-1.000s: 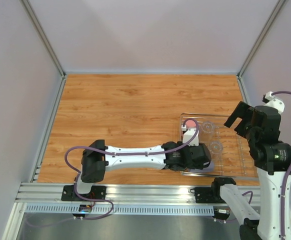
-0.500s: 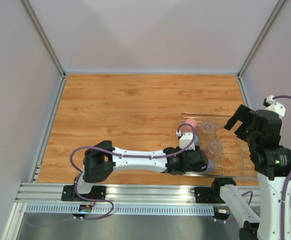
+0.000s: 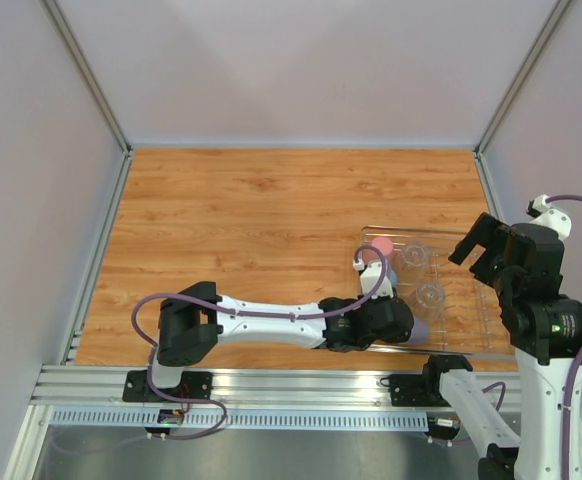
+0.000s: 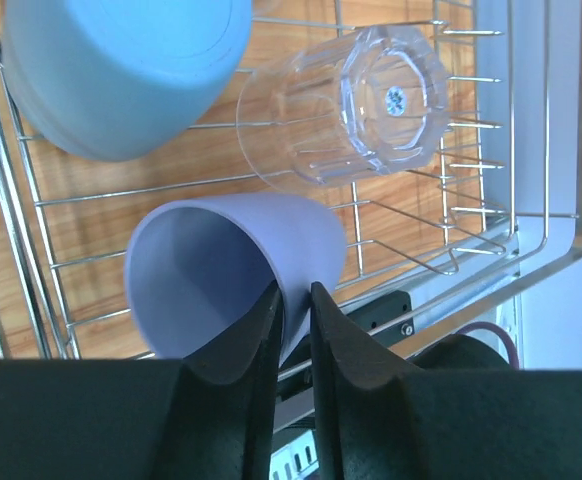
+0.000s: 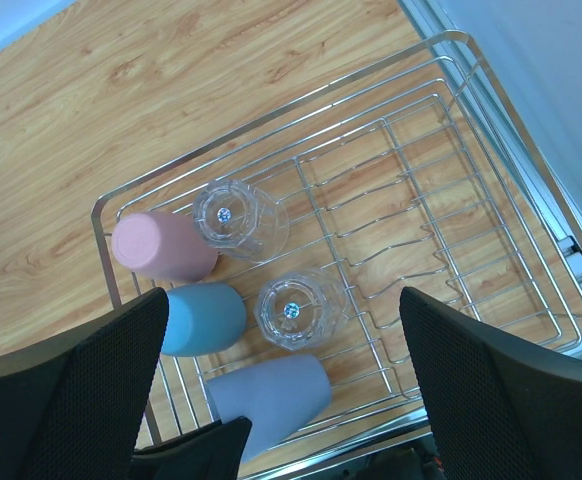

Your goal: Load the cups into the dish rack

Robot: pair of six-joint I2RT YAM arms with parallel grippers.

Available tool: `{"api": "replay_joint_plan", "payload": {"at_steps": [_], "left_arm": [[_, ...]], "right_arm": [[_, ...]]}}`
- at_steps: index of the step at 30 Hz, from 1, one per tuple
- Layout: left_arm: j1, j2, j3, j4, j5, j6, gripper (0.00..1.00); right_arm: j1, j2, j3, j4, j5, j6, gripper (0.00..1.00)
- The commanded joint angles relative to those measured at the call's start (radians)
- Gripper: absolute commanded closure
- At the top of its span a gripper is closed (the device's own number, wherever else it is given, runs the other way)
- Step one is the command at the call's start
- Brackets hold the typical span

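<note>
The wooden bench point(image 3: 241, 230) is carrying a silver wire dish rack point(image 3: 468, 300), which is lying flat in the near right corner. The rack's near rim is sitting just inside the bench's front edge, and its right side is running close along the right wall.

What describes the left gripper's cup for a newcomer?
Find the wire dish rack on the right. In its near left corner, the left gripper pinches the lavender cup. It is the only purple one, tipped sideways beside the upturned blue cup.
</note>
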Motion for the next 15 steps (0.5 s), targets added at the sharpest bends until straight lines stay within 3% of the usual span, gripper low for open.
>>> {"api": "replay_joint_plan", "payload": {"at_steps": [1,5,8,15], "left_arm": [[-0.004,-0.062,-0.027,0.022,-0.069,0.050,0.77],[-0.004,-0.119,-0.050,0.016,-0.082,0.067,0.87],[-0.004,-0.171,-0.096,0.062,-0.076,0.080,1.00],[-0.004,-0.271,-0.149,0.168,-0.039,0.173,1.00]], "right_arm": [[0.004,-0.005,0.005,0.002,0.012,-0.007,0.00],[0.005,-0.008,0.006,-0.001,-0.005,-0.001,0.00],[0.004,-0.010,0.008,-0.001,-0.036,0.007,0.00],[0.004,-0.007,0.035,-0.013,-0.123,0.024,0.00]]}}
